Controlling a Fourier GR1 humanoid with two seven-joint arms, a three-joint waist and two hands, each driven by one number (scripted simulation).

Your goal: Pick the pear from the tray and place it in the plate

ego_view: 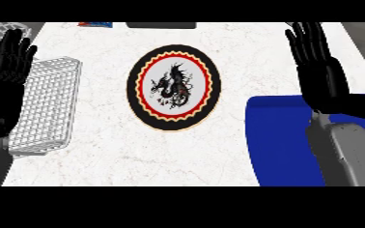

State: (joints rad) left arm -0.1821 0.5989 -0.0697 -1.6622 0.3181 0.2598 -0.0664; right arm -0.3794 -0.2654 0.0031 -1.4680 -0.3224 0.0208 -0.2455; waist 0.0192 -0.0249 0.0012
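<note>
A round plate (pixel 173 87) with a black rim, a red ring and a dragon figure lies mid-counter. The blue tray (pixel 281 140) fills the lower right; its right part is hidden under my right forearm. No pear shows anywhere; I cannot tell whether it lies under the arm. My right hand (pixel 321 72) is open with straight fingers pointing away, just beyond the tray's far edge and to the right of the plate. At the left edge my left hand (pixel 13 72) rests open, fingers up.
A white wire rack (pixel 46 106) lies left of the plate, beside my left hand. At the counter's far edge sit a dark flat object (pixel 160 24) and a small blue and red item (pixel 95 24). White marbled counter surrounds the plate.
</note>
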